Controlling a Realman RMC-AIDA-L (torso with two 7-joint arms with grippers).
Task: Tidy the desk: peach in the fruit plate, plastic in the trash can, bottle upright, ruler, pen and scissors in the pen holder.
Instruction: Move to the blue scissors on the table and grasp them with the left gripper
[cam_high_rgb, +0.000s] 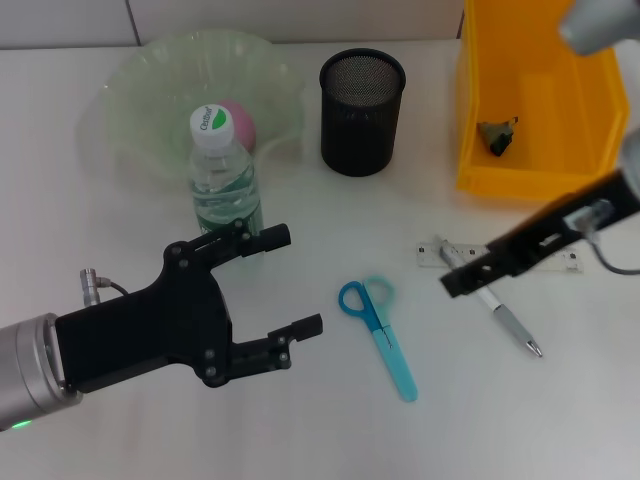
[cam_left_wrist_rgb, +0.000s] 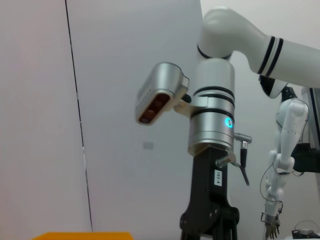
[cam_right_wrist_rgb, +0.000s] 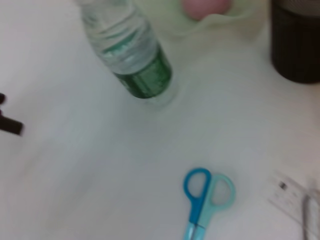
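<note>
On the white desk, to the right of the middle, lie the pen and the clear ruler, one across the other. The pen's long axis runs from the far left to the near right, with its metal tip toward the robot. The ruler's long axis goes almost from left to right under it. The right pincer hangs directly above the far end of the pen, so this arm is much nearer to both things. I cannot tell if its fingers are apart or together.

The scissors lie just to the left of the pen, handles away from the robot, blades pointing near and a little right. They are between the two arms. The left pincer hovers released near the standing bottle, holding nothing.

The pen holder stands farther back, upright and open. The peach is already in the fruit plate, and the plastic is in the yellow trash can.
</note>
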